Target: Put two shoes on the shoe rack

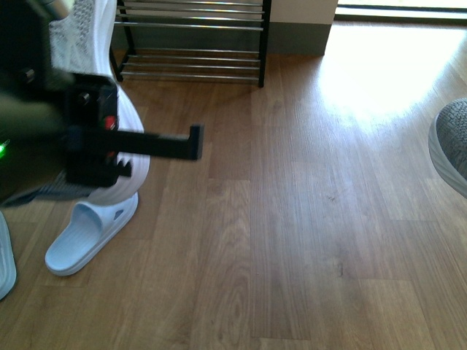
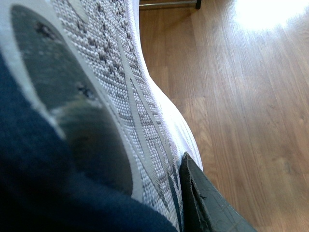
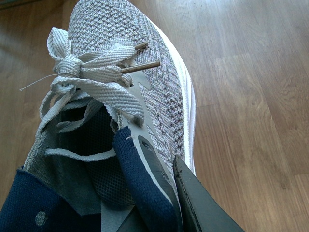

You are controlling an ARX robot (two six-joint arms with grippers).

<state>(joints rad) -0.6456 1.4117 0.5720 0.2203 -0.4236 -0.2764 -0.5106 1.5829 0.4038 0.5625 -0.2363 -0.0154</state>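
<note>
Left claw (image 1: 102,146) clamped on grey knit white-soled sneaker (image 1: 80,33), upper left. Right claw (image 3: 161,203) clamped on collar of second grey sneaker (image 3: 164,43). Pale blue foam slide (image 1: 91,233) below; chrome-rod shoe rack (image 1: 264,44) top.

Warm wood-plank floor (image 1: 306,219); bright sunlight patch (image 1: 379,65) below a grey skirting (image 1: 299,36).

Both lifted off floor: left grey sneaker (image 1: 84,33) before shoe rack (image 1: 190,64), right grey sneaker (image 1: 452,142) well apart.

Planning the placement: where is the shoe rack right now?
In the front view the shoe rack stands at the top, left of centre, on the floor against the far wall, beyond the left-hand grey sneaker.
</note>
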